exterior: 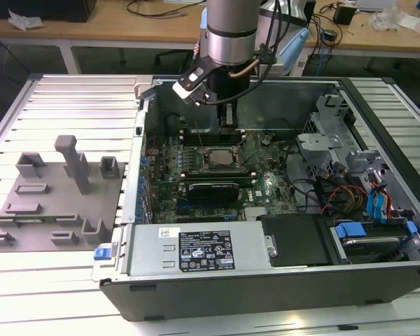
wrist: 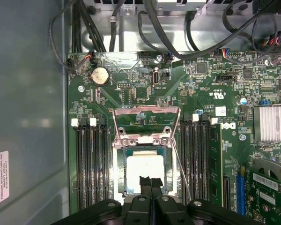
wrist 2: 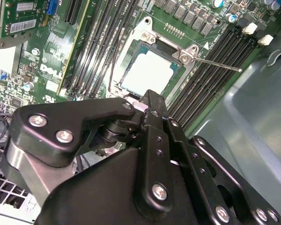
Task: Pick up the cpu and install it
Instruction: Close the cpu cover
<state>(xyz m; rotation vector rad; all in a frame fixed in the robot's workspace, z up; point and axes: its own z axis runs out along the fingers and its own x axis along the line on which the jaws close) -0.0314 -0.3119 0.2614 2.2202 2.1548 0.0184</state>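
Claw (wrist: 150, 182): black, two fingers, tips pressed together with nothing between them; it hangs just over the near edge of the cpu (wrist: 136, 168) and is seen in both wrist views (wrist 2: 147, 96). In the exterior view it (exterior: 227, 115) stands upright under the arm, inside the computer case (exterior: 231, 287).

Cpu (wrist 2: 147, 70): pale silver square, lying flat in the socket (wrist: 118, 154) on the green board (wrist: 131, 89).

Socket cover (wrist: 145, 112): metal frame, swung open on the far side of the cpu.

Lever (wrist 2: 220, 64): thin wire rod, raised beside the socket.

Memory slots (wrist: 91, 164): long black rows on both sides of the socket.

Coin battery (wrist: 100, 75): round, on the board beyond the open cover.

Grey tray (exterior: 49, 203): with upright blocks, on the slatted table (exterior: 70, 91), outside the case toward the exterior view's left.
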